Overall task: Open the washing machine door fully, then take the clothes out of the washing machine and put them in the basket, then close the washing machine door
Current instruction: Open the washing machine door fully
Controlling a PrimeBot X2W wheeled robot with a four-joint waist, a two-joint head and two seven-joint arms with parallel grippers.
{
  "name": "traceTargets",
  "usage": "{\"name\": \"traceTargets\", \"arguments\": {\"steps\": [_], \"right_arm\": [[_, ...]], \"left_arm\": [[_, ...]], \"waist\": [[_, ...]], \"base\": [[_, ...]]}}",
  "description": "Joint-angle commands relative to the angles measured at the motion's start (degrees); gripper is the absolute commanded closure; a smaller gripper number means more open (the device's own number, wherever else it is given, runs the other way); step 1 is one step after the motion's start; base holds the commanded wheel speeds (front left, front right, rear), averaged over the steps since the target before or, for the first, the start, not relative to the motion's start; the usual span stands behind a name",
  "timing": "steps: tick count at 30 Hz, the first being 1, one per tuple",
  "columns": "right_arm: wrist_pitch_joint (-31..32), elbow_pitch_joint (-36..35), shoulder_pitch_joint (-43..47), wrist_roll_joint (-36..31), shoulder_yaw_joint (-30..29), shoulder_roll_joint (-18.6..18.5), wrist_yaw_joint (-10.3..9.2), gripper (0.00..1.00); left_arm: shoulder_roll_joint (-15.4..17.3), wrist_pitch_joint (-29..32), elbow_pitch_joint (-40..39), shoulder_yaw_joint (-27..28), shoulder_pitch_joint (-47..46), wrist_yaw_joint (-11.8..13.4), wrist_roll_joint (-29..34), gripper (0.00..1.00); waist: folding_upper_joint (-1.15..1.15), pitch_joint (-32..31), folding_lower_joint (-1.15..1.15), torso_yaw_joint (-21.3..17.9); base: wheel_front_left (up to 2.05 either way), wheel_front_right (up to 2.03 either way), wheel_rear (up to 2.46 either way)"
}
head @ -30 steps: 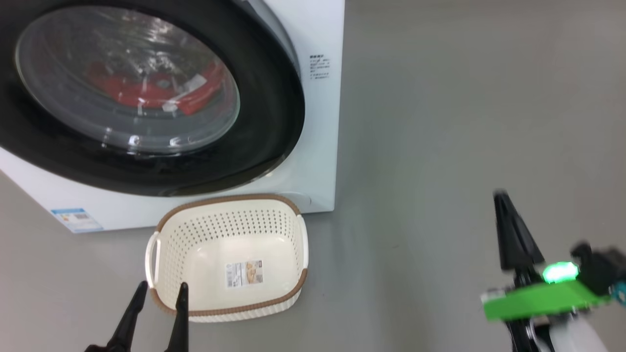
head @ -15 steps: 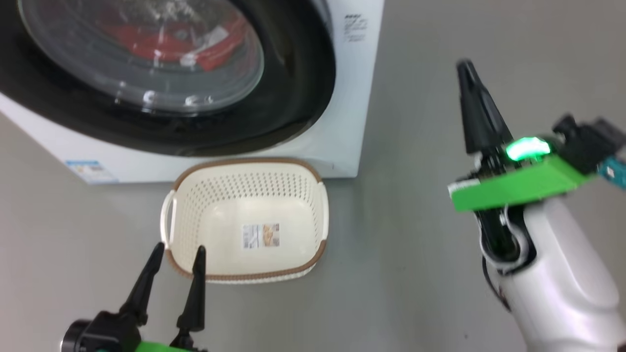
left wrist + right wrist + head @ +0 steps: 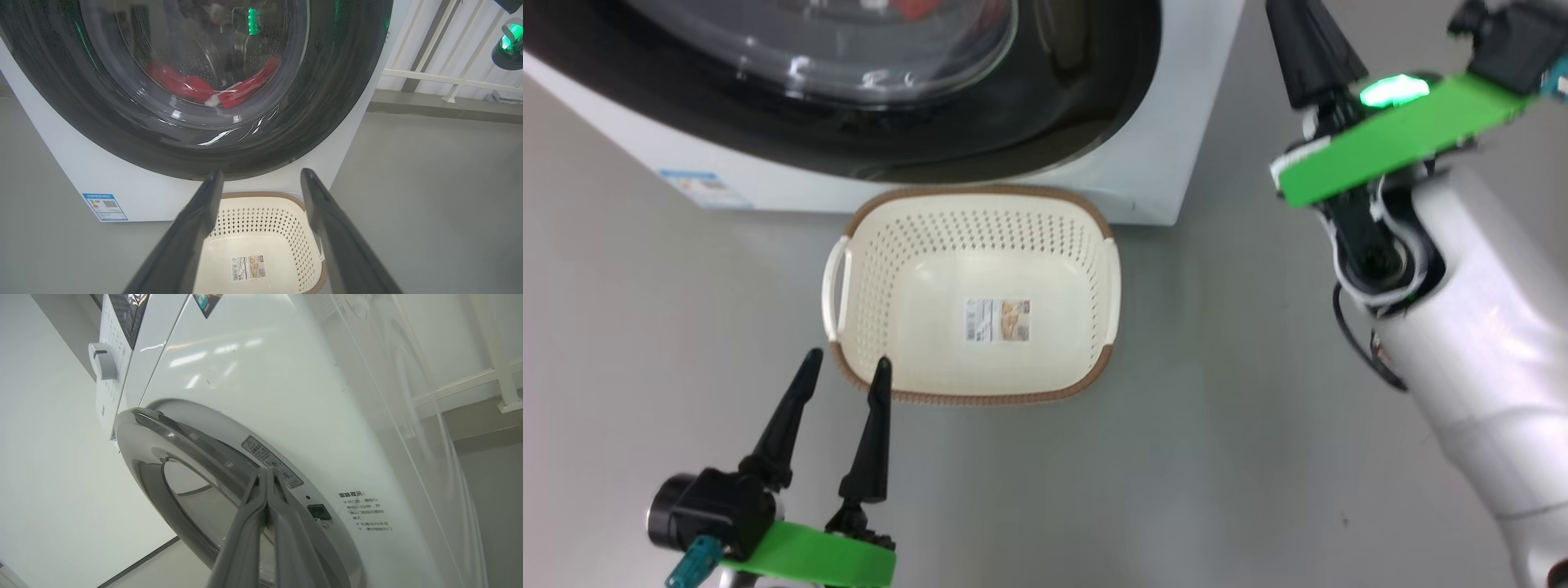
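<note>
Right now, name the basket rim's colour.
Brown; the basket rim shows best in the head view.

washing machine door (image 3: 327, 102): glossy black rim, clear glass window. washing machine (image 3: 265, 375): smooth white gloss panel. basket (image 3: 980, 237): cream perforated plastic, brown woven-look rim, paper label (image 3: 997, 319). clothes (image 3: 179, 83): red cloth. floor (image 3: 1217, 449): matt grey.

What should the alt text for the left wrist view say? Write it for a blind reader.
Red clothes lie behind the glass of a black-rimmed door on a white washing machine. Below, a cream basket stands on the grey floor in front of the machine, framed by the two spread fingers of the left gripper.
</note>
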Motion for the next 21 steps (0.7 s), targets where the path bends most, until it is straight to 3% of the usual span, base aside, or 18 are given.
{"name": "traceTargets", "arguments": {"steps": [1,11,21], "right_arm": [[1.5,-0.5,-2.2,3.0,1.7,-0.1,0.02,1.00],[11.7,3.3,-11.0,17.9,6.1,-3.2,0.02,1.00],[21.5,5.7,-16.2,28.7,5.8,-3.5,0.02,1.00]], "left_arm": [[0.7,-0.7,-1.1,1.3,-1.6,-0.3,-0.5,0.00],[0.9,-0.7,-0.1,-0.3,-3.8,-0.3,-1.4,0.00],[0.9,-0.7,0.0,-1.4,-5.5,-0.3,-2.2,0.00]], "waist": [[0.00,2.9,0.00,2.2],[0.00,6.3,0.00,3.9],[0.00,9.1,0.00,5.0]], "base": [[0.00,0.00,0.00],[0.00,0.00,0.00],[0.00,0.00,0.00]]}}
